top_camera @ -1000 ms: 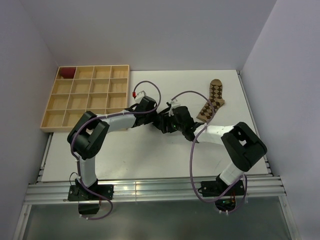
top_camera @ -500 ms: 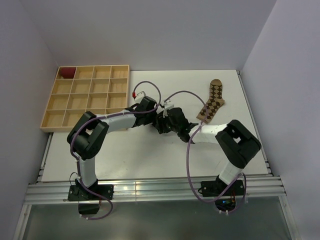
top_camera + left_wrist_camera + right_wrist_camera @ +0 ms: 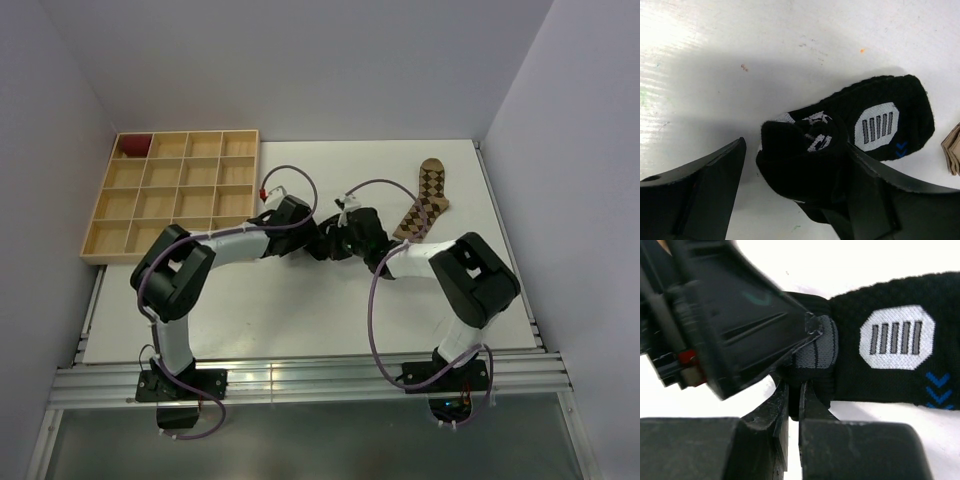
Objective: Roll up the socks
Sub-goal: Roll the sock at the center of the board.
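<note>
White matte table [image 3: 300, 310], with a pale wooden grid tray [image 3: 180, 187] at 10 o'clock. Tan argyle sock [image 3: 424, 203], flat knit, at 2 o'clock; black sock [image 3: 890, 125], soft, half rolled, with a grey-white patch, mid-table. Left gripper [image 3: 797, 150] spread wide around the roll; right gripper [image 3: 794, 390] pinching the black sock's edge.

A light wooden tray [image 3: 180, 187], divided into square compartments, is set at the far left of the white table [image 3: 300, 320]. A small dark red bundle [image 3: 133, 146] is held in its far-left corner compartment. Aluminium rails [image 3: 300, 380] are seen along the table's near edge.
</note>
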Robot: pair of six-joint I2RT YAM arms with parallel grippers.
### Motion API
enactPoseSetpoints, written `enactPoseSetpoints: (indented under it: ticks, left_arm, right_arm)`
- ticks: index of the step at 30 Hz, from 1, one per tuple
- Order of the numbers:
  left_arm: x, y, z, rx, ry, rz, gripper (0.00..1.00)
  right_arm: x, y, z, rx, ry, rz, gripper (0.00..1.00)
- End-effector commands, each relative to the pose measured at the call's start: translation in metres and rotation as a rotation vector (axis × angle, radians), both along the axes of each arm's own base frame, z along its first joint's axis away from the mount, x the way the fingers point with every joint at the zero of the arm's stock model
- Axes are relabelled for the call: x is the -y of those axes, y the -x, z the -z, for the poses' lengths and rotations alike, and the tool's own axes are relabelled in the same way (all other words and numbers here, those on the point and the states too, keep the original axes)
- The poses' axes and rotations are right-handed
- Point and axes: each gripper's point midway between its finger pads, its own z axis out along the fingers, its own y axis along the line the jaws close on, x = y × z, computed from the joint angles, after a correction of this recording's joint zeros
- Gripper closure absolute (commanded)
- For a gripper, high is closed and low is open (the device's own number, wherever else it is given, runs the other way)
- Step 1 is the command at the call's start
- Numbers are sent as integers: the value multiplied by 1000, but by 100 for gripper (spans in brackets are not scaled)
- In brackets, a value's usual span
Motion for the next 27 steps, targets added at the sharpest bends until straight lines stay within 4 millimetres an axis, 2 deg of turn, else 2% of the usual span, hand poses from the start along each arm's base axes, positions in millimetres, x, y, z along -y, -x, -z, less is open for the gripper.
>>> enactPoseSetpoints:
  ticks: [1, 5, 6, 8, 9, 11, 13, 14, 16, 20, 21, 24, 27]
  left_arm:
    - [-15, 33, 12, -89, -51, 26, 14]
    - [-13, 29, -7, -5, 29, 7, 9]
    - [-12, 28, -19, 21, 58, 0, 8]
    - [-16, 29, -23, 48, 82, -12, 6]
    - [-12, 23, -40, 103, 127, -12, 5]
    - [-14, 23, -46, 138, 151, -4, 4]
    - [-10, 19, -64, 200, 192, 6, 3]
    - [-11, 22, -62, 204, 197, 17, 2]
    - [-9, 20, -74, 251, 225, 24, 2]
    - [-8, 23, -66, 243, 223, 47, 2]
    - [-6, 24, -58, 223, 219, 57, 2]
    - [0, 22, -49, 211, 240, 76, 2]
    - [5, 18, -48, 229, 256, 92, 3]
  right_arm:
    - [19, 1, 23, -173, -96, 45, 100]
    - [23, 7, 32, -321, -203, 35, 100]
    - [24, 8, 33, -342, -226, 38, 100]
    - [30, 4, 34, -371, -273, 59, 100]
    - [30, 8, 37, -411, -301, 58, 100]
    - [34, 5, 41, -438, -313, 78, 100]
    - [38, 3, 46, -467, -329, 97, 100]
    - [39, 3, 47, -485, -333, 106, 100]
    - [42, 2, 50, -499, -340, 124, 100]
    - [47, 0, 54, -532, -350, 146, 100]
    - [47, 1, 57, -539, -344, 146, 100]
    - [48, -2, 58, -550, -342, 151, 100]
    - [47, -3, 60, -562, -340, 150, 100]
